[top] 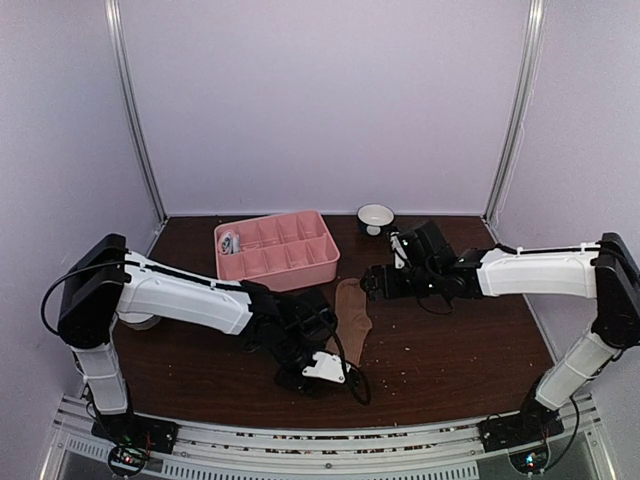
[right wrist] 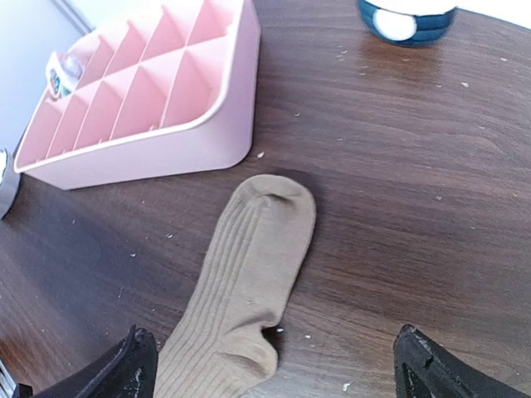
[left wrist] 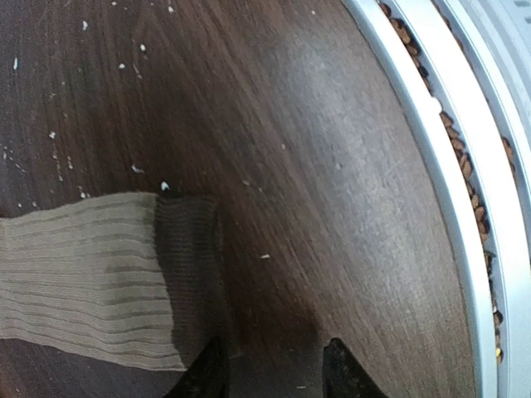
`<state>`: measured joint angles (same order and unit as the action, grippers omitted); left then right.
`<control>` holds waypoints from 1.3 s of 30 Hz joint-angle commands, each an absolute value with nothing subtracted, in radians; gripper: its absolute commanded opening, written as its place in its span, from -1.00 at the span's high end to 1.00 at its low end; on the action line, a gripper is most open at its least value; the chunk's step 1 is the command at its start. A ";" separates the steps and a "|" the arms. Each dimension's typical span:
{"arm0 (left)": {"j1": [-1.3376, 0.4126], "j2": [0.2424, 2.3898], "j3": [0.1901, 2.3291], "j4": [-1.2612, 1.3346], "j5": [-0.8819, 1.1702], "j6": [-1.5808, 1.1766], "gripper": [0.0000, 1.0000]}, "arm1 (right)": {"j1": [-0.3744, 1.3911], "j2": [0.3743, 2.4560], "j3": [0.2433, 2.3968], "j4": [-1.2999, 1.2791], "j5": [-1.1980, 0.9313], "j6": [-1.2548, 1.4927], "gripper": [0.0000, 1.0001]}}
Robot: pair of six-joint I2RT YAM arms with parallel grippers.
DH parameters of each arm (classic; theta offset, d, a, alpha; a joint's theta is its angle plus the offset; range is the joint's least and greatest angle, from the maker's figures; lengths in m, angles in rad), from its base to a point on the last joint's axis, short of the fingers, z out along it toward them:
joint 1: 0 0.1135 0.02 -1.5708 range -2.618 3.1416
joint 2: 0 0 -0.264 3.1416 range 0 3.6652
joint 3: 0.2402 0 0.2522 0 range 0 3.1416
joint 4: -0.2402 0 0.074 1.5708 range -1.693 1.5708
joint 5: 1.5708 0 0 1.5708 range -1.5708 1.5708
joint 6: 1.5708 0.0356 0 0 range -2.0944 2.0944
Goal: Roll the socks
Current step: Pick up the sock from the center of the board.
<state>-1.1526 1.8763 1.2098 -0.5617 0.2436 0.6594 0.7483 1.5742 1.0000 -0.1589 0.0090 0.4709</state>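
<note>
Pink rectangular plastic tray (top: 300, 272), rounded corners, divided into two rows of cells: 11 o'clock from table centre, set askew to table edge. Small round bowl (top: 376, 216), white inside, dark blue outside: 12 o'clock, by back wall, near tray's far right corner, not touching. Dark brown wood-grain table top (top: 450, 340), pale crumbs (left wrist: 164, 186) scattered. Silver metal rail (top: 330, 440) along 6 o'clock edge.

One tan sock (top: 352, 318); one pink tray (top: 292, 272) at its eleven o'clock, one small bundle (top: 230, 242) inside; one bowl (top: 376, 217) at one o'clock; two arms, left arm (top: 185, 298) and right arm (top: 540, 272).
</note>
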 commanded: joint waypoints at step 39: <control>-1.150 1.945 1.224 -0.501 0.176 0.622 0.53 | 0.967 1.294 0.387 0.303 0.088 0.413 -0.87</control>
